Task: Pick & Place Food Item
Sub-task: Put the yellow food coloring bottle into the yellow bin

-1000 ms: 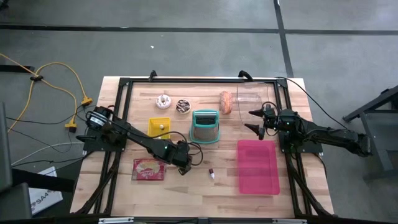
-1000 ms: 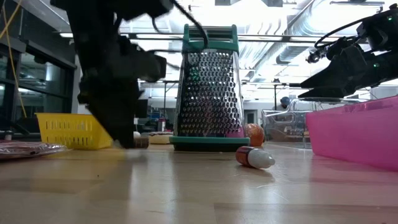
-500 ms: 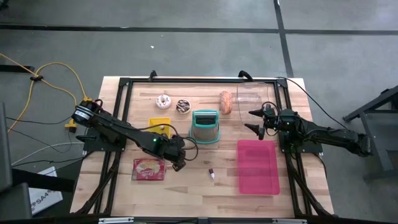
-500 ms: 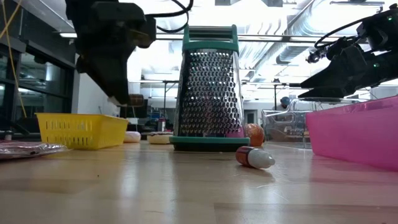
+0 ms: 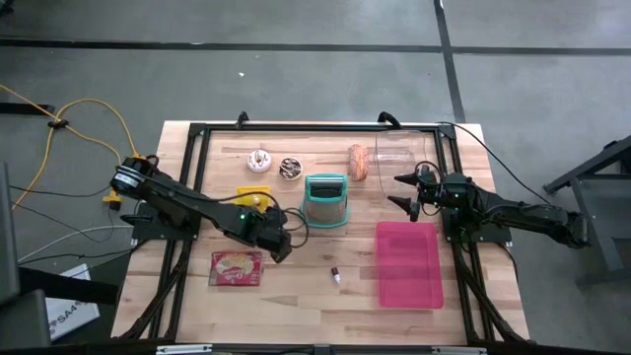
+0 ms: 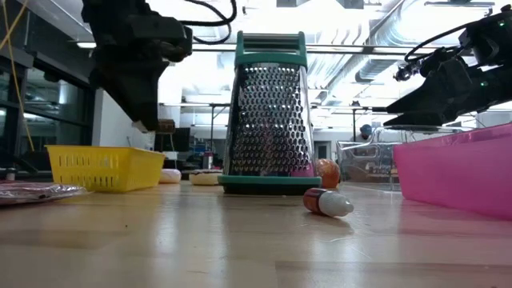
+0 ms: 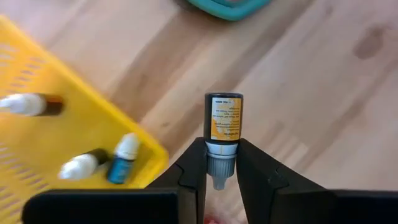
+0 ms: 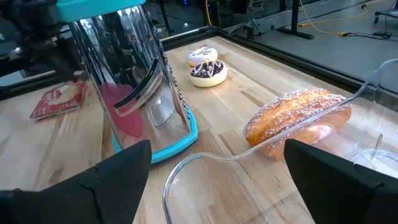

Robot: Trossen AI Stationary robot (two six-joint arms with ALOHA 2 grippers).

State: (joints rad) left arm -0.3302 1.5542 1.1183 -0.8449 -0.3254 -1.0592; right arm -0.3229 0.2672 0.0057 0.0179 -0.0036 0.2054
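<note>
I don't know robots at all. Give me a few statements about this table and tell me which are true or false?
1. The left pincer grips a small bottle. True.
2. The yellow basket is empty. False: little bottles lie in it.
3. The right pincer holds the bread roll. False: it is open and holds nothing.
4. The grater stands upright. True.
5. The pink bin holds a doughnut. False: nothing shows inside it.

Grey concrete floor (image 5: 296,69), yellow cable (image 5: 89,108), bright ceiling lights (image 6: 352,48).
</note>
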